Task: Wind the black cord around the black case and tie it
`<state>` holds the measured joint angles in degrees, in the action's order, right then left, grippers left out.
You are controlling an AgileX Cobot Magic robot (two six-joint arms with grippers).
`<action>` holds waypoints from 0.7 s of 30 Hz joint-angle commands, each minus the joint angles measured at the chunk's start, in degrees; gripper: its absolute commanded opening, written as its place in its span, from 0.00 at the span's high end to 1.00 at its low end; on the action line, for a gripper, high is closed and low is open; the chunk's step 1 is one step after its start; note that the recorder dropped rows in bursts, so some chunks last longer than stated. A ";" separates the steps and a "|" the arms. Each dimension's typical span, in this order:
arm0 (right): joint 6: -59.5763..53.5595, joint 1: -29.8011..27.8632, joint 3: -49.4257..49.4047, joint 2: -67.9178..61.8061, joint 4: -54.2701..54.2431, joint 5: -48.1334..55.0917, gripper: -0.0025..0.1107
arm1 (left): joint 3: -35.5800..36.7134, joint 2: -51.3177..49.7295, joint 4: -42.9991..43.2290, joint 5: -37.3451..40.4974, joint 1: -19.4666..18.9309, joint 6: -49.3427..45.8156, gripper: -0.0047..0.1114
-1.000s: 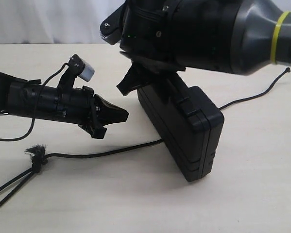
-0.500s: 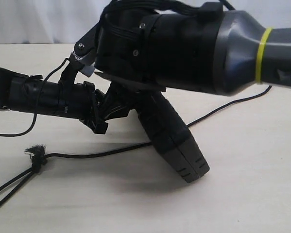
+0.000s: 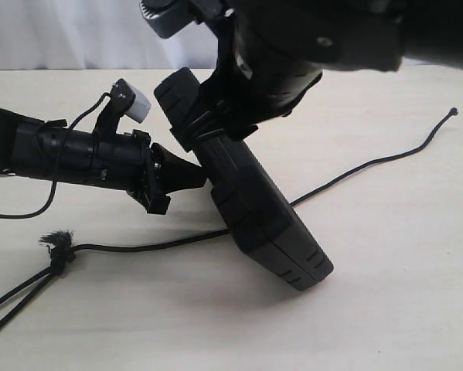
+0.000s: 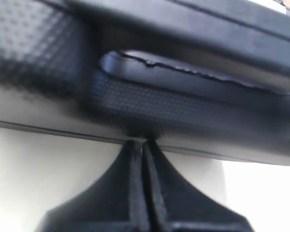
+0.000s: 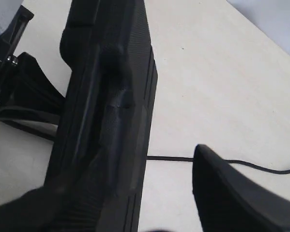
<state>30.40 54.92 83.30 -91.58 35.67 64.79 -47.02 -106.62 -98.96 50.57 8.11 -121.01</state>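
The black case [image 3: 262,216] stands tilted on one lower corner, its upper end leaning left. My left gripper [image 3: 202,179] is shut with nothing in it, and its tip presses against the case's side [image 4: 183,96] just below the handle slot. My right gripper [image 3: 216,116] comes down from above and straddles the case's upper end with its jaws open. In the right wrist view one finger [image 5: 222,193] stands clear of the case [image 5: 106,96] with table showing between. The black cord [image 3: 138,247] runs under the case, with its frayed knot [image 3: 57,241] at the left.
The cord's other end [image 3: 455,114] lies far right on the pale table [image 3: 401,309]. Two more strands of cord [image 3: 15,305] trail from the knot to the lower left. A thin robot cable [image 3: 53,193] loops below the left arm. A white wall runs along the back.
The case has tipped from upright on its long edge to a steep lean left. My right gripper has risen and its jaws have widened off the case. The left gripper has stayed put.
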 commanded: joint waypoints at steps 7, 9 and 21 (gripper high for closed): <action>0.32 -0.14 -18.34 15.74 -0.56 -7.03 0.65 | -0.40 0.10 -0.98 1.43 0.27 -1.58 0.96; 4.57 -0.14 -25.59 20.65 -0.56 -17.96 0.67 | -0.40 0.10 -0.98 1.43 0.27 -1.73 0.96; 17.35 -0.14 -51.31 42.15 13.12 -39.91 0.67 | -0.40 0.10 -0.98 1.12 0.27 -1.68 0.96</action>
<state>48.54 54.92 32.77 -51.60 45.64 23.32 -47.02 -106.62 -99.06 50.59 8.11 -121.01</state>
